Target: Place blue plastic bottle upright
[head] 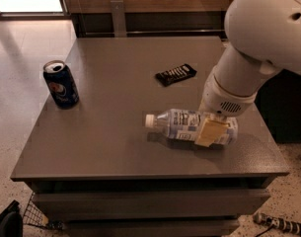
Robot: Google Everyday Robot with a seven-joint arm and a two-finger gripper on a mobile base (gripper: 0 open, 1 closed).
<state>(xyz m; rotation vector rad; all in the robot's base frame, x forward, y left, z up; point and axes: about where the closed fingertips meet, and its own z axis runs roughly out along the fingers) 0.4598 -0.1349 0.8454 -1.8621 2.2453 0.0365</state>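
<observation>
The blue plastic bottle (182,124) is clear and pale bluish, with a white cap pointing left and a printed label. It is held on its side just above the grey table (120,147), near the front right, with a shadow under it. My gripper (210,134) comes down from the big white arm and is shut on the bottle's bottom half. One yellowish finger (208,131) lies across the front of the bottle; the other is hidden behind it.
A dark blue soda can (60,84) stands upright at the table's left side. A black flat packet (175,74) lies at the middle back. The table's front edge is close to the bottle. A wire basket (34,212) sits on the floor at lower left.
</observation>
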